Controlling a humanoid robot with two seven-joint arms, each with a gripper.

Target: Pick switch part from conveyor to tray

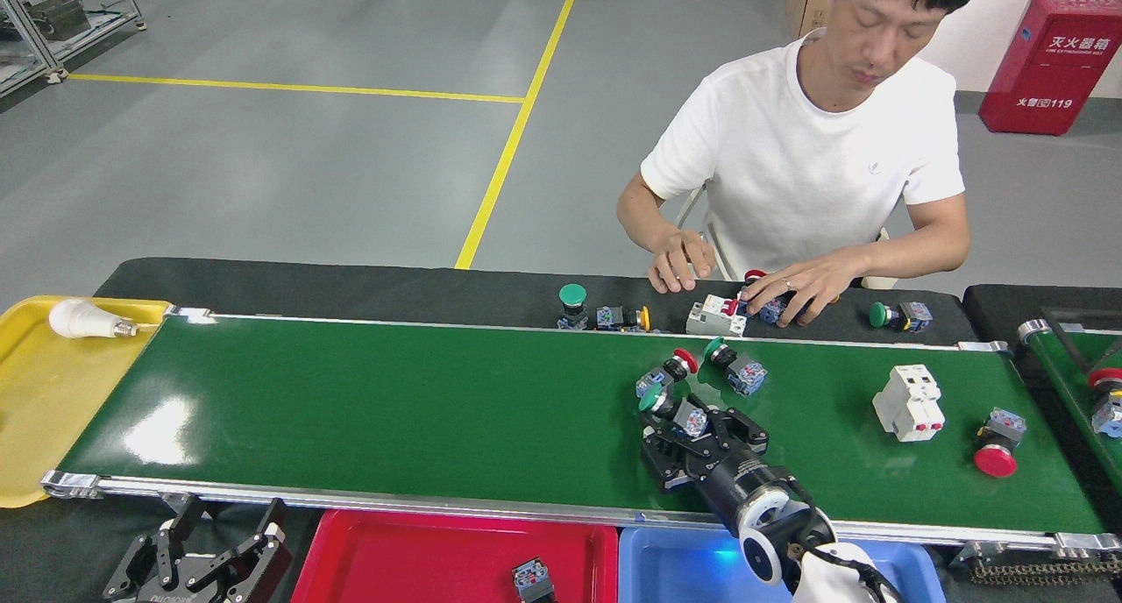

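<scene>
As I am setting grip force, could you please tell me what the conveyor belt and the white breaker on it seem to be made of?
The conveyor belt looks like smooth, glossy green rubber or PVC: it shows a bright glare patch. The white breaker looks like hard moulded plastic, matte, with crisp block edges and red tabs.

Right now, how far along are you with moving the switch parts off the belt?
Done: one switch part lies in the red tray. In hand: my right gripper is open around a green-capped switch on the conveyor, not yet closed. Left: two more switches beside it, the white breaker and a red button. Left gripper idle, open.
</scene>
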